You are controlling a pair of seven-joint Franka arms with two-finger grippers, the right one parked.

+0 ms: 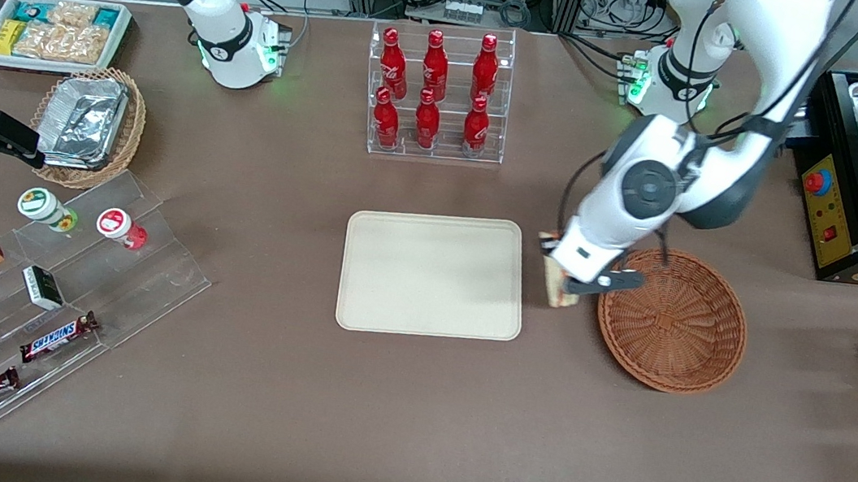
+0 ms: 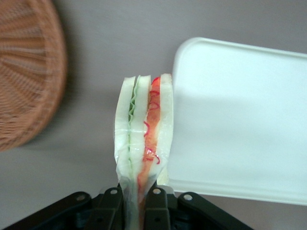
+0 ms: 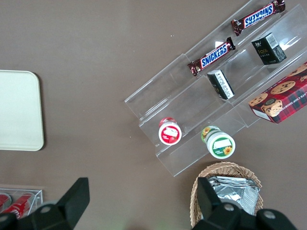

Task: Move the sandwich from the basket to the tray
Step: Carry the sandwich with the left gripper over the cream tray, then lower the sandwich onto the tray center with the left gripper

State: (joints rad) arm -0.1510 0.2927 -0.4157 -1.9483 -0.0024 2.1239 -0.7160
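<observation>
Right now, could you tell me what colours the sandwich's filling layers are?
Light green and pink-red, between pale bread; the sandwich, shut in the end effector, shows best in the left wrist view.

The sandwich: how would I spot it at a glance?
Find the cream tray mid-table and the round brown basket beside it. Between them the arm's tool is shut on the sandwich, above the table. It is the only pale wedge with red and green filling.
</observation>
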